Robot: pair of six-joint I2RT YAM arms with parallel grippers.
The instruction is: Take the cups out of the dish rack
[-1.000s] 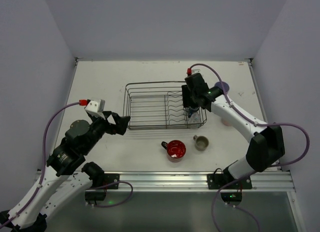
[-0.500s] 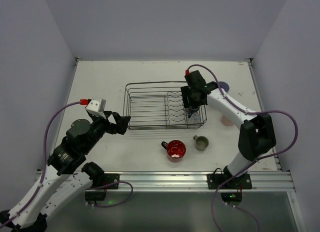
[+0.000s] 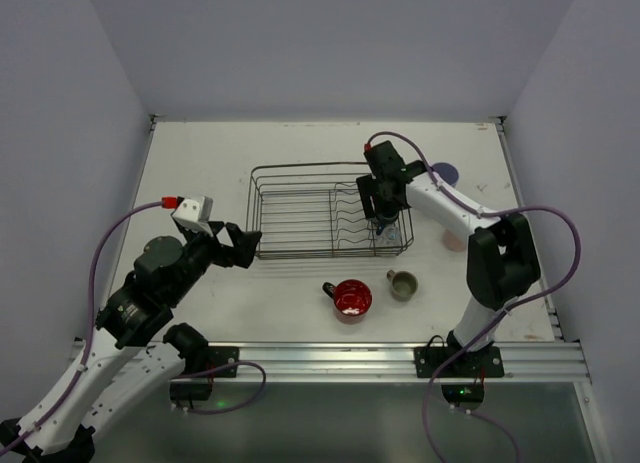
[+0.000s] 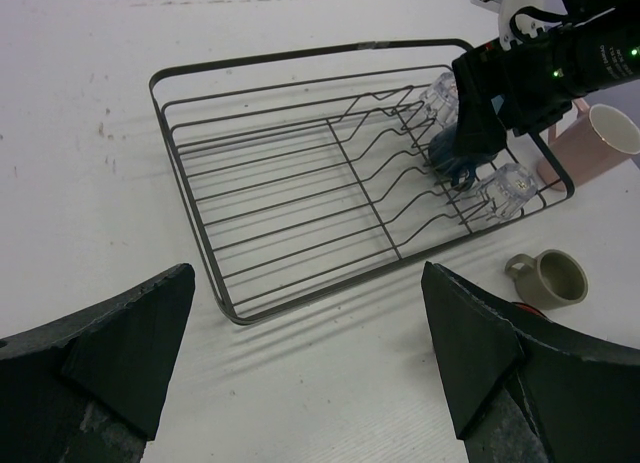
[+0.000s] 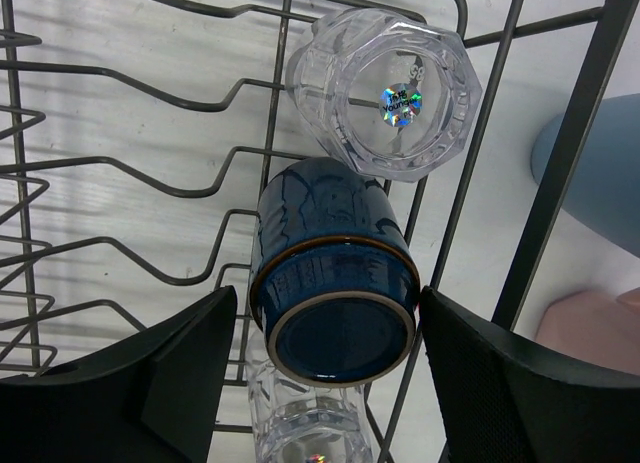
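Pincer of the right arm [image 5: 335, 403] stands released, jaws flanking the dark blue cup [image 5: 333, 273] lying in the dish rack [image 5: 561, 153].

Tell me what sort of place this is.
Probably a robot lab test cell, not a real kitchen: a white table boxed in by plain walls, robot arms bolted to an aluminium rail, and a wire dish rack holding a dark blue cup.

Dish rack [image 3: 300, 218] sits mid-surface [image 3: 200, 173]. At its right end a tipped cup [image 5: 333, 273] lies among the dividers, with one glass [image 5: 385, 93] just behind it and another glass [image 5: 300, 423] just before it. In front of the rack stand a handled mug [image 3: 351, 297] on the left and a small cup [image 3: 402, 284] on the right. A tall cup [image 4: 610, 133] stands just right of the rack.
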